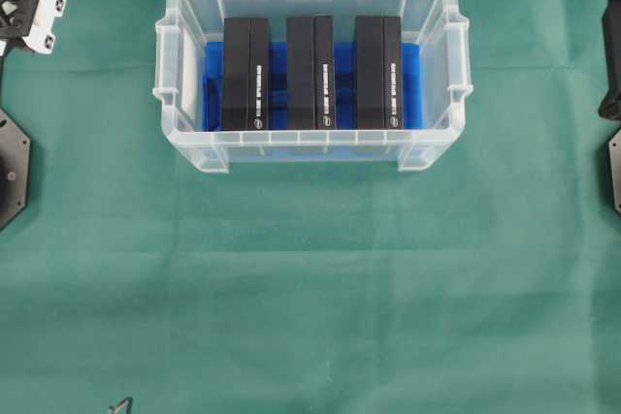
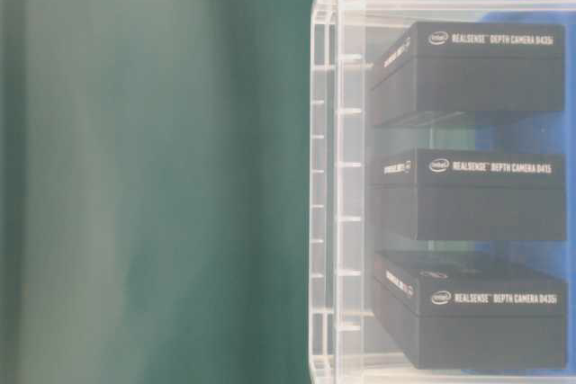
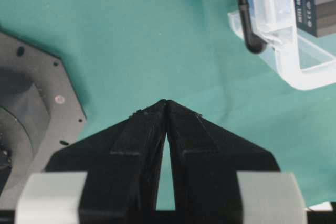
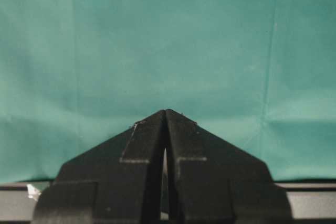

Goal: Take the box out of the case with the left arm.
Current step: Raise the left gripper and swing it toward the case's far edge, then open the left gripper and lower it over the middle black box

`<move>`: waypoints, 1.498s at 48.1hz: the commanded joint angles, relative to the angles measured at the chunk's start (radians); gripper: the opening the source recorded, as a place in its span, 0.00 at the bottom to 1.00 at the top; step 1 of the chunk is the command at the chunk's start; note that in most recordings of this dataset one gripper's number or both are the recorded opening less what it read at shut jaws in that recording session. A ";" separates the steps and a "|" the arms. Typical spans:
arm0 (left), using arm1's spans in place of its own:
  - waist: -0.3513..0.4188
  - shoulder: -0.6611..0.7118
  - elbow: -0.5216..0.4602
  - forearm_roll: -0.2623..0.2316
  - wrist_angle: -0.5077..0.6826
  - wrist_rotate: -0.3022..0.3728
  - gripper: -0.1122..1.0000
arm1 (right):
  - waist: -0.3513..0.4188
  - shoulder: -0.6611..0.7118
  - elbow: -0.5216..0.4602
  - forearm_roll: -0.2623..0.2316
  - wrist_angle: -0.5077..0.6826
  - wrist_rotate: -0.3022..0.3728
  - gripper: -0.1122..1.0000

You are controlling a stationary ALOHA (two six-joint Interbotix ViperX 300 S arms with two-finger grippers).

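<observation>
The clear case (image 1: 310, 150) stands at the upper middle of the green cloth, with a blue sheet on its bottom. Three black boxes stand side by side inside it: left (image 1: 245, 73), middle (image 1: 310, 73), right (image 1: 378, 73). The table-level view shows them through the case wall (image 2: 337, 177), white lettering on their sides (image 2: 477, 195). My left gripper (image 1: 44, 21) hovers at the far upper left, well apart from the case. Its fingertips touch with nothing between them (image 3: 166, 102); a case corner (image 3: 294, 61) shows at the upper right there. My right gripper (image 4: 165, 111) is shut and empty over bare cloth.
The left arm's grey base plate (image 1: 12, 167) (image 3: 31, 114) sits at the left edge, and the right arm (image 1: 611, 55) and its base (image 1: 614, 172) at the right edge. A black cable (image 3: 247, 19) crosses in front of the case corner. Green cloth covers the table.
</observation>
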 commanded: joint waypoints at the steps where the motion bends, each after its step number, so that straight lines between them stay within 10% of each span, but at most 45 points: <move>1: 0.005 -0.003 -0.005 -0.008 -0.003 0.000 0.15 | 0.000 0.008 -0.025 -0.002 0.000 0.000 0.10; 18: 0.005 -0.006 0.002 -0.017 -0.003 -0.112 0.91 | 0.000 0.009 -0.025 -0.003 0.003 0.000 0.10; 50: 0.003 0.046 -0.032 -0.017 -0.032 -0.160 0.90 | 0.000 0.009 -0.025 -0.005 0.005 0.000 0.10; 72: -0.064 0.327 -0.290 -0.017 -0.055 -0.210 0.90 | 0.000 0.009 -0.025 -0.005 0.005 0.000 0.10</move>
